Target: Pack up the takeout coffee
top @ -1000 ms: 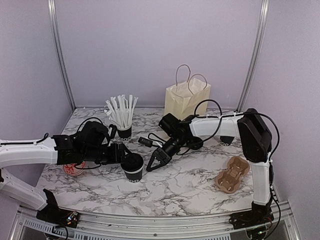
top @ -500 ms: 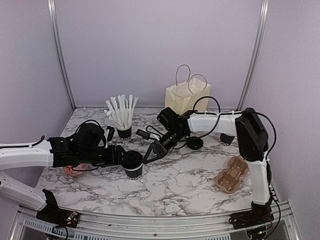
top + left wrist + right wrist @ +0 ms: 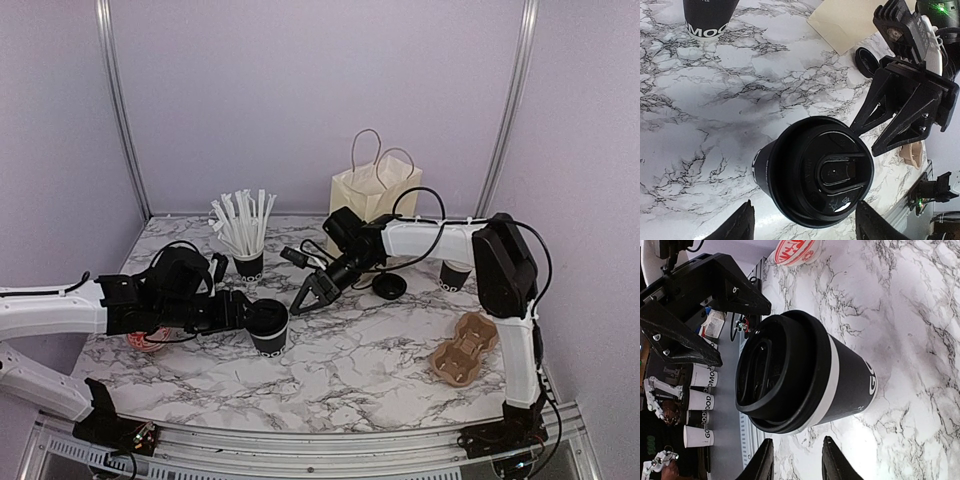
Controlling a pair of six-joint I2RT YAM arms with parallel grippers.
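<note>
My left fingers (image 3: 742, 225) stand wide, one either side of the takeout coffee (image 3: 820, 172). Whether they actually press on it I can't tell, as the lid hides the contact. It stands upright on the worktop (image 3: 380, 350), long axis vertical, nearest my left arm. Just right of it, my right fingers (image 3: 915, 120) point its way, partly apart and empty. The paper bag (image 3: 375, 200) stands well behind, its mouth open.
</note>
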